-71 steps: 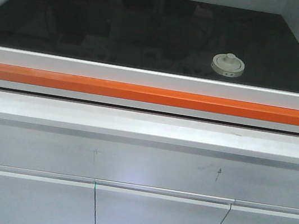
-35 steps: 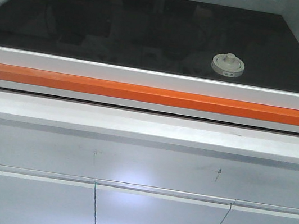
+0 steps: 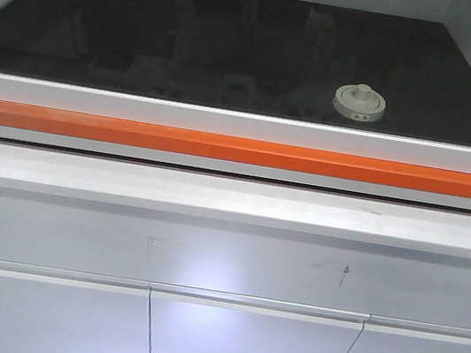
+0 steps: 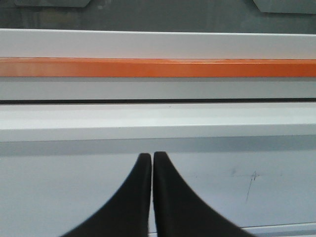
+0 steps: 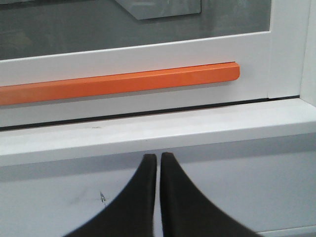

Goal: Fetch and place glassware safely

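Looking from the front, the round whitish knob sits on the dark surface behind the orange bar, not fetched yet. Left wrist view: the left end effector is closed and empty, below that bar. Right wrist view: the right end effector is closed and empty too

left gripper: jaws together | ahead: orange bar above white ledge

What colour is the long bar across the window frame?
The bar is orange; the front-facing view shows it best.
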Controlling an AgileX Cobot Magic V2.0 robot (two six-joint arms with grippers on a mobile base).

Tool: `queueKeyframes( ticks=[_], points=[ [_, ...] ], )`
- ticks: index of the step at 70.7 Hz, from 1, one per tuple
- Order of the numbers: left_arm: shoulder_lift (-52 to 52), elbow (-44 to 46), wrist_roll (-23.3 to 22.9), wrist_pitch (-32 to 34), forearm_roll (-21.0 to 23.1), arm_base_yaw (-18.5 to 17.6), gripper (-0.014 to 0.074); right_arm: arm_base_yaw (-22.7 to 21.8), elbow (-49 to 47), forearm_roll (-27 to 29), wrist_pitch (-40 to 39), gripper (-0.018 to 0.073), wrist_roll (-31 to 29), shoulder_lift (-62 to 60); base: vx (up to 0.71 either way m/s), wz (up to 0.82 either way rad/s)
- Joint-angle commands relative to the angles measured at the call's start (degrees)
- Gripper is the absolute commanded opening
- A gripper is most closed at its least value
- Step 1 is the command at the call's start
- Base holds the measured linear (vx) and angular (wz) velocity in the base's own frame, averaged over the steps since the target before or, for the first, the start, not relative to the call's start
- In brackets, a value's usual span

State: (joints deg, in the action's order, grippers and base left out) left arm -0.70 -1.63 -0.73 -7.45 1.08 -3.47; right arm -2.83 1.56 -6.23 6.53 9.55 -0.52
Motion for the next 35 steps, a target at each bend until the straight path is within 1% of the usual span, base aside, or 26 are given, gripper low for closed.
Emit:
queueKeyframes(
  ticks=[1, 4, 9, 12, 15, 18, 24, 35],
  points=[
    [-0.7, -1.5, -0.5, 8.0, 0.6, -0.2, -0.0007, -0.3, 1.1, -0.3, -8.3, -0.0003, -0.3, -0.7, 0.0, 0.0],
    [-0.7, -1.5, -0.5, 10.9, 0.6, -0.2, -0.0007, -0.3, 1.0, -0.3, -10.6, -0.0003, -0.3, -0.7, 0.0, 0.0],
    [-0.7, -0.9, -0.9, 16.7, 0.6, -0.2, -0.0007, -0.3, 0.9, -0.3, -16.9, -0.0003, -0.3, -0.7, 0.0, 0.0],
    [-0.7, -0.2, -2.1, 20.6, 0.6, -0.2, -0.0007, -0.3, 0.7, -0.3, -21.2, -0.0003, -0.1, -0.7, 0.0, 0.0],
    [-0.7, 1.0, -3.1, 23.4, 0.6, -0.2, -0.0007, -0.3, -0.1, -0.3, -22.9, -0.0003, 0.7, -0.7, 0.0, 0.0],
    [-0.6, 2.9, -4.4, 24.8, 0.6, -0.2, -0.0007, -0.3, -1.9, -0.3, -23.1, -0.0003, 1.4, -0.7, 0.0, 0.0],
    [0.8, 9.4, -5.0, 23.7, 0.6, -0.2, -0.0007, -0.3, -7.0, -0.3, -20.7, -0.0003, 2.0, -0.7, 0.0, 0.0],
    [10.2, 26.4, -4.7, 16.4, 0.3, -0.2, -0.0007, -0.3, -20.4, -0.3, -12.8, -0.0003, 1.9, 2.8, 0.0, 0.0]
  ],
)
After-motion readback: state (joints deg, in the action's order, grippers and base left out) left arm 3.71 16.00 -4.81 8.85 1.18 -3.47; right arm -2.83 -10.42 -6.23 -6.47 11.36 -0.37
